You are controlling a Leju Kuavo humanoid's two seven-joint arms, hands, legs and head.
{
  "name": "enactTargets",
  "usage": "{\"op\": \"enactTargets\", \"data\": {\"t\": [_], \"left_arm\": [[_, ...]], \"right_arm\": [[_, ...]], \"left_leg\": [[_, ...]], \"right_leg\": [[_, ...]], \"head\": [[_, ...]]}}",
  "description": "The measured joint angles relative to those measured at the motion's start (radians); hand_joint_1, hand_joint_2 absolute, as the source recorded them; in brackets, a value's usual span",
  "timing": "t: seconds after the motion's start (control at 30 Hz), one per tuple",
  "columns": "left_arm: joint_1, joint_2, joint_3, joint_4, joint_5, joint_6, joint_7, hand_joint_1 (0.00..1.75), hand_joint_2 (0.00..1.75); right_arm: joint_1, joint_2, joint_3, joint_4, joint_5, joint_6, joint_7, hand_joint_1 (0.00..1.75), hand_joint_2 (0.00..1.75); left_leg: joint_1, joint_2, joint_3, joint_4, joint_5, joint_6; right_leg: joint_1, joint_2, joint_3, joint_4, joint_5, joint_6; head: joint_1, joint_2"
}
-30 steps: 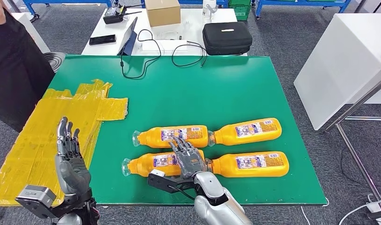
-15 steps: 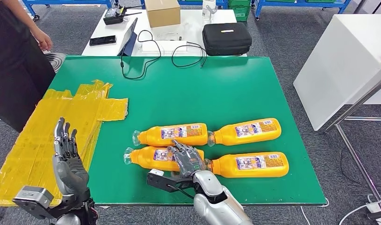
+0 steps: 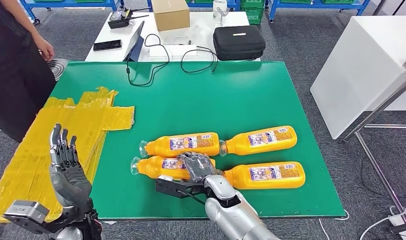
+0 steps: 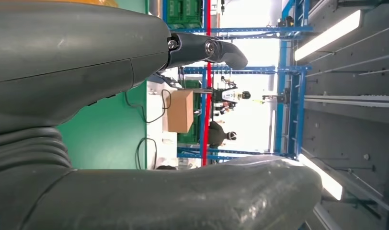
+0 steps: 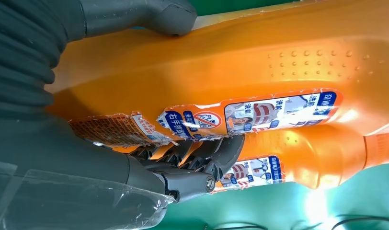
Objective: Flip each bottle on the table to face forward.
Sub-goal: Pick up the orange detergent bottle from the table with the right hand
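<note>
Four orange bottles lie on their sides on the green counter (image 3: 231,95), in two rows of two, caps pointing to the robot's left. The right hand (image 3: 196,166) lies over the near-left bottle (image 3: 156,167), fingers (image 5: 202,153) curled across its body; in the right wrist view the thumb (image 5: 149,14) presses the opposite side, so the hand grips this bottle, whose torn label (image 5: 250,112) shows between thumb and fingers. Just behind it lies the far-left bottle (image 3: 183,144), label up. To the right lie the far-right bottle (image 3: 261,139) and the near-right bottle (image 3: 266,175), both label up, their caps close to the bases of the left pair. The left hand (image 3: 65,167) is raised upright over the counter's near-left edge, fingers spread, holding nothing, above the yellow taped sheet (image 3: 66,135). A person in dark clothes (image 3: 16,70) stands at the far-left corner. Behind the counter, a white table (image 3: 141,45) carries a cardboard box (image 3: 170,12) and a black case (image 3: 238,42).
</note>
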Motion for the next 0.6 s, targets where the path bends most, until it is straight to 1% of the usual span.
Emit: {"op": "enactTargets", "data": {"t": [0.1, 0.13, 0.23, 0.27, 0.4, 0.6], "left_arm": [[-0.004, 0.000, 0.000, 0.000, 0.004, 0.000, 0.002, 0.00, 0.00], [-0.005, 0.000, 0.000, 0.000, 0.005, 0.000, 0.002, 0.00, 0.00], [-0.009, 0.000, 0.000, 0.000, 0.008, -0.001, 0.005, 0.00, 0.00], [-0.011, -0.001, 0.000, 0.000, 0.010, -0.001, 0.007, 0.00, 0.00], [-0.018, -0.003, -0.001, -0.004, 0.014, -0.002, 0.013, 0.00, 0.00], [-0.022, -0.006, -0.001, -0.015, 0.022, -0.001, 0.018, 0.00, 0.00]], "right_arm": [[-0.012, 0.001, 0.006, 0.019, -0.001, 0.006, 0.003, 1.75, 1.75], [-0.015, 0.001, 0.007, 0.024, -0.002, 0.009, 0.003, 1.56, 1.75], [-0.024, 0.003, 0.010, 0.039, -0.006, 0.022, 0.010, 0.25, 1.75], [-0.026, 0.004, 0.012, 0.045, -0.004, 0.027, 0.016, 0.00, 1.75], [-0.034, 0.012, 0.024, 0.067, 0.012, 0.039, 0.054, 0.00, 1.75], [-0.051, 0.020, 0.037, 0.091, 0.035, 0.046, 0.081, 0.00, 1.75]], "left_leg": [[0.000, 0.000, 0.004, 0.000, -0.002, 0.000], [0.000, 0.000, 0.006, 0.000, -0.003, 0.000], [0.001, 0.000, 0.014, -0.001, -0.008, 0.000], [0.001, 0.000, 0.018, -0.001, -0.010, 0.001], [0.003, 0.000, 0.027, -0.001, -0.016, 0.001], [0.003, 0.001, 0.033, -0.001, -0.015, 0.000]], "right_leg": [[0.000, 0.000, 0.003, 0.000, -0.001, -0.001], [0.001, 0.000, 0.004, 0.000, -0.002, -0.001], [0.001, 0.000, 0.006, 0.000, -0.007, -0.002], [0.002, 0.000, 0.008, 0.000, -0.009, -0.003], [0.003, 0.000, 0.017, 0.000, -0.017, -0.003], [0.004, 0.001, 0.023, 0.000, -0.020, -0.003]], "head": [[0.000, 0.000], [0.000, 0.000], [0.000, 0.000], [0.000, 0.000], [0.000, 0.000], [0.000, 0.000]]}}
